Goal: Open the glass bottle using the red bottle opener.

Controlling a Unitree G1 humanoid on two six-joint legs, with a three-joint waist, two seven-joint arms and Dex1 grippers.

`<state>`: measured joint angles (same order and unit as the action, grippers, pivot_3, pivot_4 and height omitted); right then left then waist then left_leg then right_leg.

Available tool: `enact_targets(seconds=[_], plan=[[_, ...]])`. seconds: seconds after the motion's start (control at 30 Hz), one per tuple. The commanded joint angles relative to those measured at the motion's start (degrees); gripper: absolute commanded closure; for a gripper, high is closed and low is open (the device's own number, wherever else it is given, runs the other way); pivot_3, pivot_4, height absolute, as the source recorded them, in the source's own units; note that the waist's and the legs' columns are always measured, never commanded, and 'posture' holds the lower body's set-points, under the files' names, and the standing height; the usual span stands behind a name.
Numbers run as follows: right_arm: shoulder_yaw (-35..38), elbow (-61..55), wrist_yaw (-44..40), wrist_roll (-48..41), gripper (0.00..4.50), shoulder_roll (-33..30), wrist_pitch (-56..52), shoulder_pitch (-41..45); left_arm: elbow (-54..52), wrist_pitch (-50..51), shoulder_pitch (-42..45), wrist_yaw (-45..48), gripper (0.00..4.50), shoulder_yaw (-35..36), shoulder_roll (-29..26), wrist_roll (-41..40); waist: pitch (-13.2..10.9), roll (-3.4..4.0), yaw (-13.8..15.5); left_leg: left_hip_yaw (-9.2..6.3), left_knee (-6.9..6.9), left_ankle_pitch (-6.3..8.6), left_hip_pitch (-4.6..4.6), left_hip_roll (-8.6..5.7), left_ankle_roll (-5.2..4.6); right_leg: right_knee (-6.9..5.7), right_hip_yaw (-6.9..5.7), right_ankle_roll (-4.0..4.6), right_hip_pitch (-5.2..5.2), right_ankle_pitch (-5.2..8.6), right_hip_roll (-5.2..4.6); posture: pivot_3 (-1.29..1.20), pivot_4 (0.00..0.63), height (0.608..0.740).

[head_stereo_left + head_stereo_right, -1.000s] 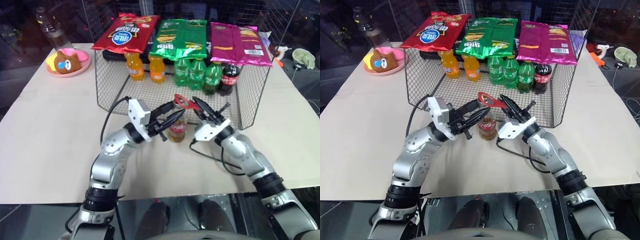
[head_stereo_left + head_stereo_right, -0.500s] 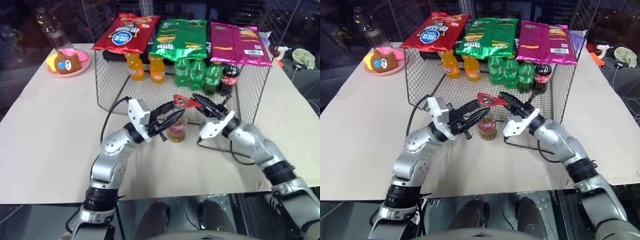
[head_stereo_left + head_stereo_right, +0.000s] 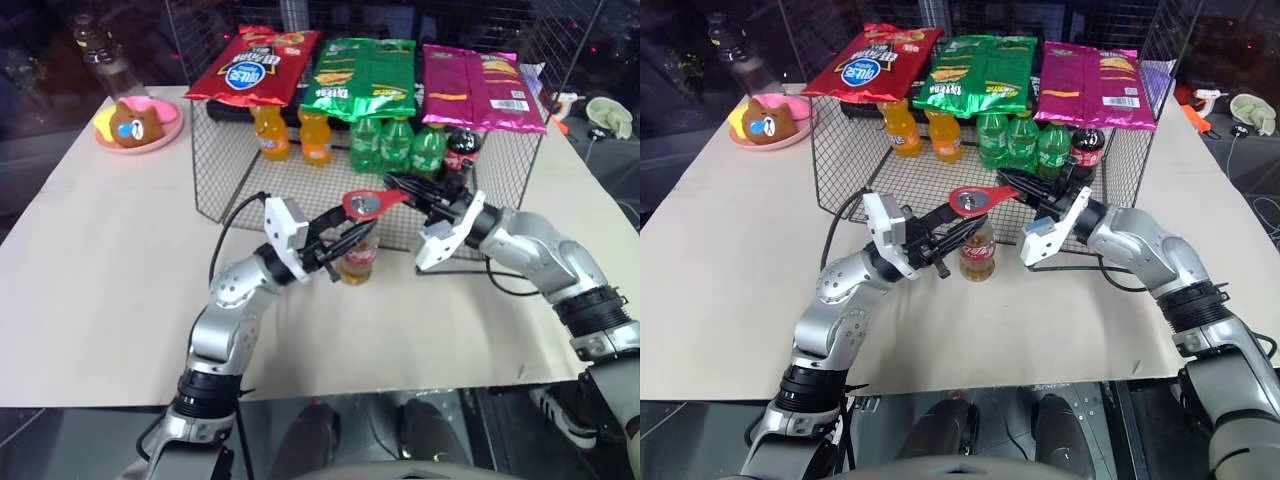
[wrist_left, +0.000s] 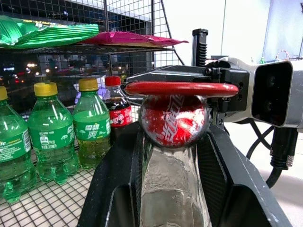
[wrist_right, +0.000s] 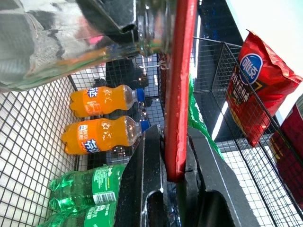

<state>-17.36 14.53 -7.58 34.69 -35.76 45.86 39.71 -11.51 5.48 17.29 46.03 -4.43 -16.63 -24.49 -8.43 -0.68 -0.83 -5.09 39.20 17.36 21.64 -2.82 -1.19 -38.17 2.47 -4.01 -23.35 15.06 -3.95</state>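
Gripping the glass bottle [image 3: 357, 262] between its 2 black fingers, your left gripper [image 3: 340, 240] holds it upright on the table [image 3: 100, 270], just in front of the wire basket [image 3: 215, 165] and about midway between the table's left and right edges. Your right gripper [image 3: 402, 187] is pinched tight on the handle of the red bottle opener [image 3: 368, 204], whose oval loop head sits at the bottle's top; you cannot tell whether it touches the cap. Soda bottles [image 3: 395, 145] stand inside the basket, with 3 snack bags [image 3: 365, 75] across its top.
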Motion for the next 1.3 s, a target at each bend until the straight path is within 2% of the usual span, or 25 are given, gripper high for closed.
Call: enact_targets(seconds=[0.03,0.2,0.43,0.83,0.97,1.3], plan=[[1.3,-0.6,-0.1,-0.4,4.5,-0.3,0.8,1.0,2.0,0.6,-0.5,-0.1,3.25,-1.1,-0.3,1.5,0.0,0.0,0.0,0.0,0.0,0.0,0.0,0.0,0.0,0.01,0.0,0.0,0.01,0.0,0.0,0.0,0.15,0.74],[4.4,-0.3,1.3,-5.6,4.5,1.7,-1.7,-0.8,2.1,0.3,-0.7,-0.1,3.25,-1.1,-0.5,1.4,0.0,0.0,0.0,-0.01,0.0,0.0,0.0,0.0,0.0,0.02,-0.01,0.0,0.01,0.0,0.0,0.0,0.15,0.74],[12.6,-1.2,2.7,-15.8,4.5,5.3,-8.8,-4.8,1.3,0.0,-1.0,-0.9,3.25,-0.3,0.0,0.4,0.0,0.0,0.1,-0.03,0.0,0.0,0.04,0.0,0.0,0.06,-0.02,0.0,0.01,0.0,-0.01,0.0,0.15,0.74],[14.5,-3.0,1.7,-17.9,4.5,7.1,-12.3,-8.6,0.9,-0.6,-1.2,-1.7,3.25,-0.1,0.1,0.5,0.0,0.01,0.0,-0.02,-0.04,0.0,0.03,0.01,0.0,0.06,-0.02,0.0,0.0,0.0,0.0,0.0,0.15,0.74],[14.5,-3.3,1.3,-18.0,4.5,7.0,-12.8,-9.2,0.8,-0.6,-1.3,-1.6,1.61,-0.3,0.2,0.6,0.0,0.03,-0.1,-0.01,-0.04,0.0,0.06,0.01,0.0,0.06,0.0,0.0,-0.04,0.0,0.01,0.0,0.15,0.74],[14.7,-3.9,0.9,-18.1,4.5,6.9,-13.2,-9.7,0.6,-0.1,-1.7,-1.3,1.61,-0.3,0.2,0.6,-0.1,0.05,-0.1,0.0,-0.07,0.0,0.22,0.02,0.0,0.07,0.0,0.0,-0.21,0.0,0.01,0.0,0.15,0.74]])
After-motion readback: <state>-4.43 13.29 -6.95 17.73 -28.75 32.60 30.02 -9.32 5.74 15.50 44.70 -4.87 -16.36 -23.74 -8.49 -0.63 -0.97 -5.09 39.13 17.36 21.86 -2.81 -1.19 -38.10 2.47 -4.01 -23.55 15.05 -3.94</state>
